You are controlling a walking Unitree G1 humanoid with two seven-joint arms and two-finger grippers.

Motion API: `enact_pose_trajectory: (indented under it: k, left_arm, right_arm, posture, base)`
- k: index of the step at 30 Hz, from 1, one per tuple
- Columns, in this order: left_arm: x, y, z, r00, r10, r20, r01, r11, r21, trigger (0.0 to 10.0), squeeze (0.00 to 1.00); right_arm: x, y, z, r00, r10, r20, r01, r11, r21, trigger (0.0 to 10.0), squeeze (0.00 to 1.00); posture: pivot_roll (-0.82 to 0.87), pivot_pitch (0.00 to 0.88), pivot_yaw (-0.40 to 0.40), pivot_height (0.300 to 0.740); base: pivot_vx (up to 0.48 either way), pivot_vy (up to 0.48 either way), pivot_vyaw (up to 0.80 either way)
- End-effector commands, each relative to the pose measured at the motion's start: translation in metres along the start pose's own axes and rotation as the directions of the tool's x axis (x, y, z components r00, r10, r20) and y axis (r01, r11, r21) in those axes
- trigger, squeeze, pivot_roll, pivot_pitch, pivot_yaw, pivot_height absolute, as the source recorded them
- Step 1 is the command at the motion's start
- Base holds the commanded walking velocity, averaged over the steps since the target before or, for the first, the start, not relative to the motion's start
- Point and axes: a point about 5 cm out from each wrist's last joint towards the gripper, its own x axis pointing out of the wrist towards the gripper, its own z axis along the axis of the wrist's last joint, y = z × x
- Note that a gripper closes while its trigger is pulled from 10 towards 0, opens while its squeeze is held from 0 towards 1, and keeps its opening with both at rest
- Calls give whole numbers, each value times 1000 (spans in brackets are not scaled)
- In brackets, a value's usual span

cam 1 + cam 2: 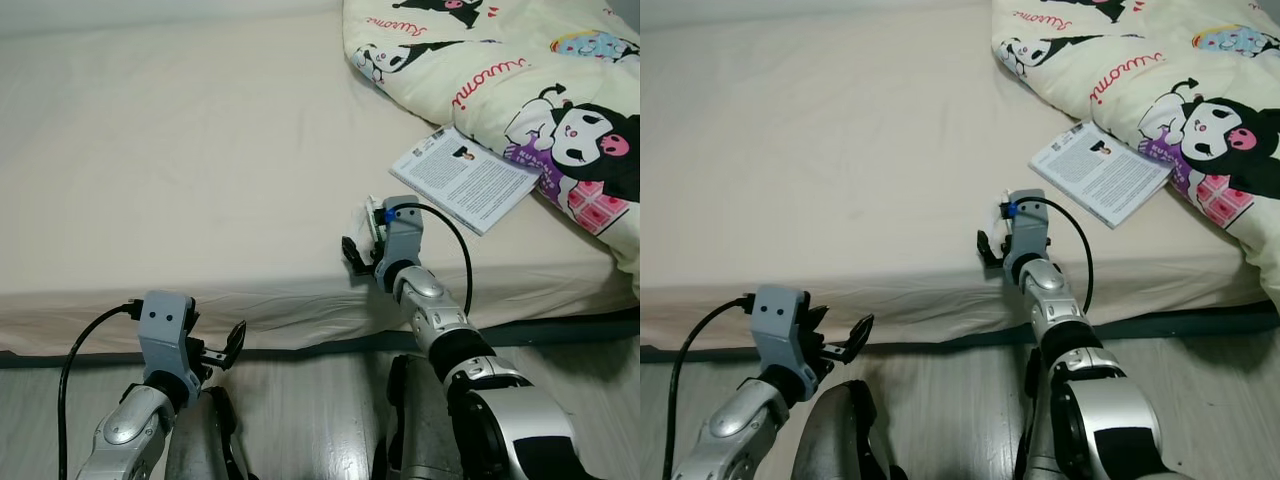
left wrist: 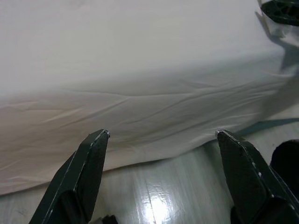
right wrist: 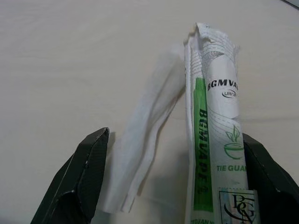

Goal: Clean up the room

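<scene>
A white packet with green print (image 3: pixel 210 140) lies on the cream bed sheet (image 1: pixel 200 150) near the bed's front edge, next to a strip of white paper (image 3: pixel 145 154). My right gripper (image 3: pixel 175 134) is open around both, the packet close against one finger. In the eye views the right gripper (image 1: pixel 357 252) sits at the mattress edge with the packet (image 1: pixel 373 215) just beyond it. My left gripper (image 1: pixel 225 350) is open and holds nothing, low in front of the mattress side (image 2: pixel 140 107).
A closed booklet (image 1: pixel 465 178) lies on the bed right of the packet, partly under a cartoon-print blanket (image 1: pixel 520 70) heaped at the back right. Pale wooden floor (image 1: pixel 320 400) runs along the bed's front.
</scene>
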Motion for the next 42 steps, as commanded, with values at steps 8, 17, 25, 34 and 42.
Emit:
enact_pose_trajectory:
  k: [8, 17, 25, 34, 42]
  left_arm:
    - [-2, -2, -6, 1000, 3, -30, -3, 1000, -13, 10000, 0]
    - [0, -3, -9, 999, 7, -34, -8, 1000, -23, 10000, 0]
    - [9, -2, -7, 1000, 15, -20, -16, 999, -28, 10000, 0]
    - [21, -1, -6, 1000, 22, 3, -22, 999, -32, 10000, 0]
    - [52, 8, 22, 992, 46, 117, -44, 999, -19, 10000, 0]
  right_arm:
    - [2, 19, -12, 998, 30, -62, -29, 999, 28, 10000, 0]
    - [0, 17, -20, 994, 4, -106, -8, 999, -37, 0, 0]
    - [-1, 7, -20, 993, -30, -112, 27, 999, -31, 0, 0]
    - [-3, -7, -13, 995, -62, -75, 65, 997, 38, 0, 0]
    - [0, -6, 48, 956, 53, 289, -152, 932, 330, 0, 0]
  posture:
    - [16, 353, 70, 451]
    - [9, 335, 60, 451]
    - [-9, 301, 47, 451]
    - [-19, 246, 34, 451]
    - [-20, 121, 23, 451]
  base:
    - [0, 0, 0]
    - [0, 0, 0]
    - [0, 0, 0]
    - [0, 0, 0]
    - [0, 0, 0]
